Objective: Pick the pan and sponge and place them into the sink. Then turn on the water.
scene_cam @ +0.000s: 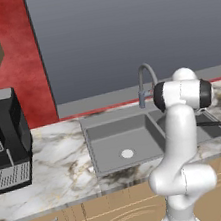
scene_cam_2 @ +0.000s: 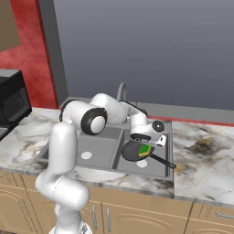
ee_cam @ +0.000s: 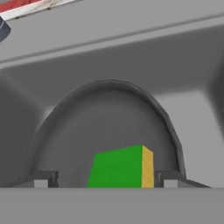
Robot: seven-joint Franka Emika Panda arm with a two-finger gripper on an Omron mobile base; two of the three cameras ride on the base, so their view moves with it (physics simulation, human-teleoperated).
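Claw: the white arm's two-finger claw (scene_cam_2: 147, 145) hangs over the right basin, directly above the pan. In the hand view its two dark finger tips (ee_cam: 43, 179) stand well apart, one on each side of the sponge, with a gap between each tip and the block; jaws wide, gripping nothing.
Sponge: the small rectangular block, bright green on top and yellow on its side (ee_cam: 120, 168), lies inside the pan, between the claw's finger tips; in the right base view it shows as a green patch (scene_cam_2: 145, 150) under the claw.
Pan: the dark grey-black round shallow pan (scene_cam_2: 133, 151) sits in the right basin of the sink, its thin straight dark handle reaching toward the sink's right rim and the worktop's front edge, where the tan tip shows. Its curved wall (ee_cam: 109, 87) arches around the sponge in the hand view.
Sink: the wide grey rectangular double-basin sink (scene_cam: 91, 121) is set into the marbled worktop (scene_cam: 61, 171) near its back edge; a round white drain shows in the left basin.
Faucet: the grey arched gooseneck faucet (scene_cam: 144, 76) stands at the sink's back rim; no water shows.
Other: a black coffee machine (scene_cam: 3, 139) stands at the worktop's left end.
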